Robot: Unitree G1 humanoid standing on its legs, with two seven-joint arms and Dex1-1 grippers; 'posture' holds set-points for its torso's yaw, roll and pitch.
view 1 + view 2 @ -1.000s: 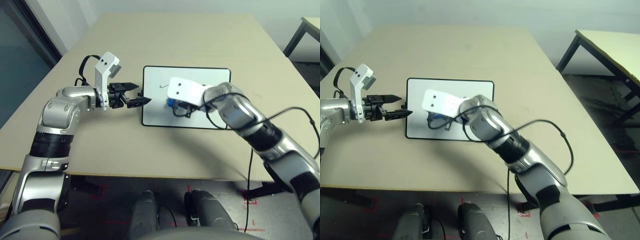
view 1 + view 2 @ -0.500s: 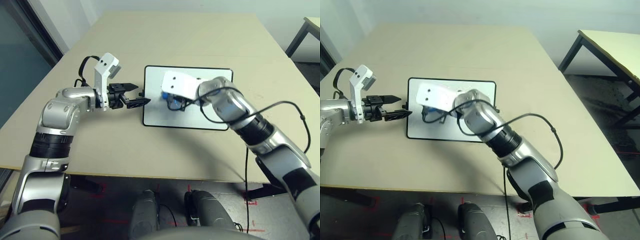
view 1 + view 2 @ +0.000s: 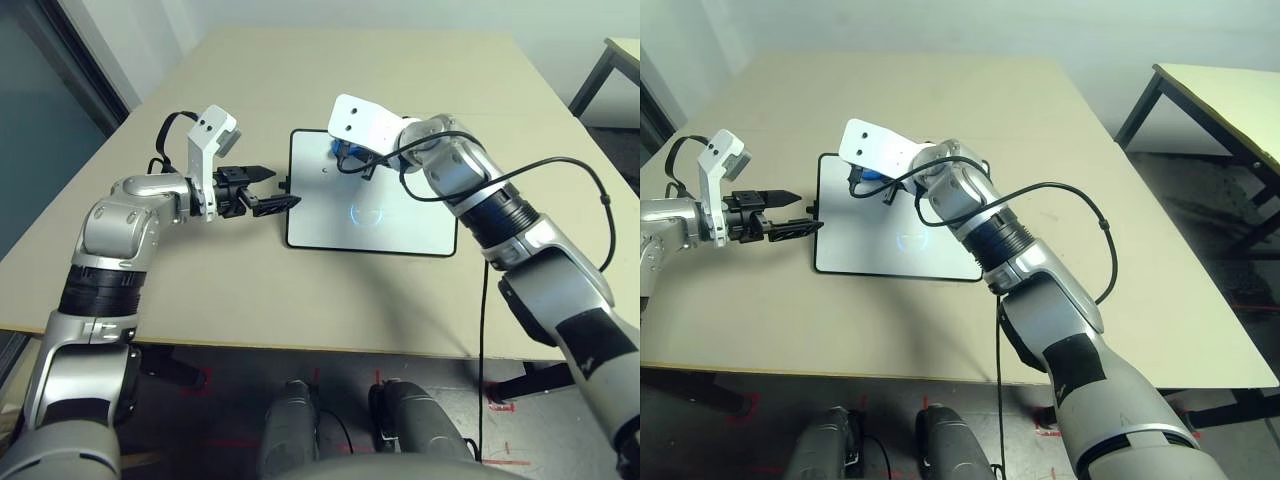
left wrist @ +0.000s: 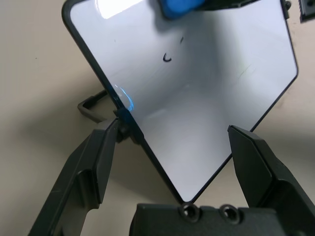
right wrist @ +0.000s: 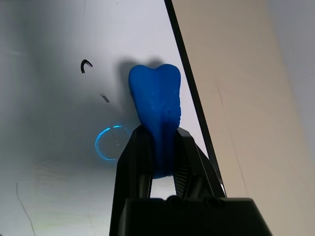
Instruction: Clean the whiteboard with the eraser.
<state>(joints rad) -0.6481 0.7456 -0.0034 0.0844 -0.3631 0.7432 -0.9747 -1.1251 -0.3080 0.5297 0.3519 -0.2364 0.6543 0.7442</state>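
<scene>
Whiteboard (image 3: pixel 372 210) lies flat on the beige counter (image 3: pixel 400 80), roughly mid-counter, long side running L–R. Right claw (image 5: pixel 160 162) is pinching the eraser (image 5: pixel 156 113), fingers clamped on its lower part w/ the blue block sticking out past the tips. Eraser sits over the board's far edge near the far-left corner, just inside the black frame; whether it touches the surface, can't tell for sure, tho its shadow falls right next to it. Small black marks (image 5: pixel 86 65) on the board just beside the eraser: a short hook and a tiny dash. Faint thin line nearer the board's middle. Left claw (image 4: pixel 172 162) is spread wide, its fingers (image 4: pixel 96 162) straddling the board's left short side, one finger tip at the small black knob (image 4: pixel 122 123) there; not gripping the board.
</scene>
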